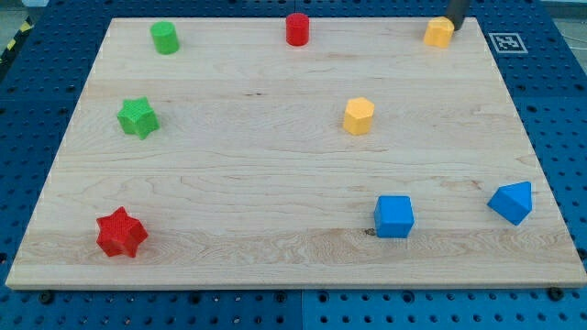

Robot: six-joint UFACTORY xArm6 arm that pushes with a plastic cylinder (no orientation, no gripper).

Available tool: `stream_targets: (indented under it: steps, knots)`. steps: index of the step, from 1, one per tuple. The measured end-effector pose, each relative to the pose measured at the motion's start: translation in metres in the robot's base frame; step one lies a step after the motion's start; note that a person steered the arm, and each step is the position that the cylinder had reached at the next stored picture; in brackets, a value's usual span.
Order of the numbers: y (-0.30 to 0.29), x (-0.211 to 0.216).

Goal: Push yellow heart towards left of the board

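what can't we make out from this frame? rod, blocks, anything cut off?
- Rod: camera view, cut off by the view's top edge; only its lower end shows, my tip at the upper right of the yellow block by the board's top edge.
- Contact between tip and that block: too close to tell.
- That block's shape: too small; heart not confirmable. The other yellow block looks faceted.
- Tag at the view's right: pattern too small to read.

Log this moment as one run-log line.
tip: touching yellow heart's right side, top right | board: heart not yet pushed left
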State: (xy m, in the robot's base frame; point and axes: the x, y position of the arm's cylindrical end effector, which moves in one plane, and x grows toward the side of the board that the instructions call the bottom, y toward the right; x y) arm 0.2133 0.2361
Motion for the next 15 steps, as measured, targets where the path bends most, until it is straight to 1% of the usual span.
stream_targets:
  steps: [1, 2, 3, 4, 5, 6, 8, 9, 10, 11, 12, 13, 14, 15]
  knots:
    - [-0.025, 0.007]
    - [-0.03, 0.019]
    - [-0.03, 0.026]
    - [0.005, 0.026]
    - [0.014, 0.029]
    - [0.0, 0.058]
    - [0.0, 0.063]
    - [-0.014, 0.067]
    - [-0.022, 0.054]
    - [-0.024, 0.033]
    - [-0.053, 0.033]
    - [-0.059, 0.062]
    - [-0.066, 0.053]
    - [-0.066, 0.013]
